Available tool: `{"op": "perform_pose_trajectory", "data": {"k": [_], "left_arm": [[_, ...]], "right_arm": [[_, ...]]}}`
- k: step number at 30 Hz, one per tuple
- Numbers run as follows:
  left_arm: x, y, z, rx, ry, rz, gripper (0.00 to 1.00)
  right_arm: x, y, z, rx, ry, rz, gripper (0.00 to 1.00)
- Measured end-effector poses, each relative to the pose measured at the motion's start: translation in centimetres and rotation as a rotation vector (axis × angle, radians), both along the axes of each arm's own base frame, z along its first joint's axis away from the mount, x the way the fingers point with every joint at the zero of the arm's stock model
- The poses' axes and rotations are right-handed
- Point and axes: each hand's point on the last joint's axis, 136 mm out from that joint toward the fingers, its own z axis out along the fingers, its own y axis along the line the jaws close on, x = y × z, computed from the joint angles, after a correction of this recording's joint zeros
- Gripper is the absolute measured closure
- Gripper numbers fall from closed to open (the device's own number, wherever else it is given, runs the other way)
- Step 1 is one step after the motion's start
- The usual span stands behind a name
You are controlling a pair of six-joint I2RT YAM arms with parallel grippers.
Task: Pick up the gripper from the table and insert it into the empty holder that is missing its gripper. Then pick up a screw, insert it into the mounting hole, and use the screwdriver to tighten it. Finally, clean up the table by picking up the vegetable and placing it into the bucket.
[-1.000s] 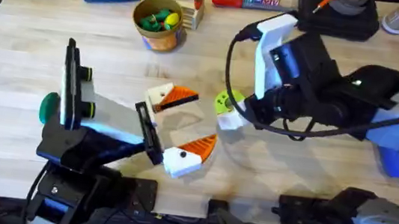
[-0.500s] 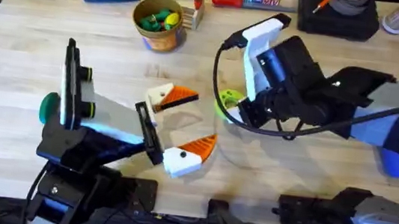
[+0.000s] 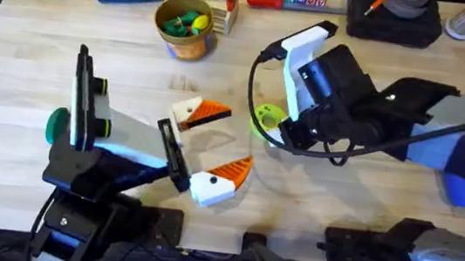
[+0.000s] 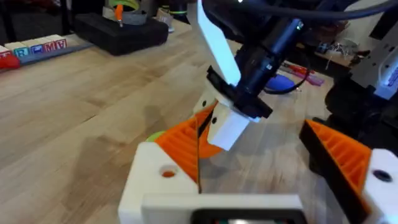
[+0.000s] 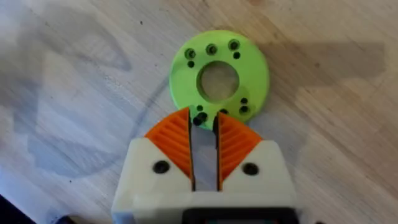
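Evidently the right gripper [image 5: 203,124] is hovering at the green disc's [image 5: 219,71] edge, pads nearly together (possibly pinching a screw); the left gripper [image 3: 204,149] is gaping beside it.

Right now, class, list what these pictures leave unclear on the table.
1. Overhead: the right arm covers part of the green disc, so some of its holes go unseen there.
2. Overhead: the screwdriver shows just a blue end past that arm.
3. Overhead: items in the bucket are too small to identify.

Tool [image 5: 203,127] nearly closed at green disc [image 5: 219,72]
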Motion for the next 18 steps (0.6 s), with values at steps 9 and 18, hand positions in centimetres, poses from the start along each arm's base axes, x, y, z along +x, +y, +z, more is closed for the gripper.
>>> {"op": "perform_pose_trajectory", "data": {"k": [9,18], "left_arm": [[0.0,0.0,0.0,0.000,0.000,0.000,0.013],[0.0,0.0,0.0,0.000,0.000,0.000,0.013]], "right_arm": [[-0.1,0.4,-0.2,-0.002,0.003,0.015,0.997],[0.3,0.2,0.9,-0.018,0.008,0.019,0.998]]}}
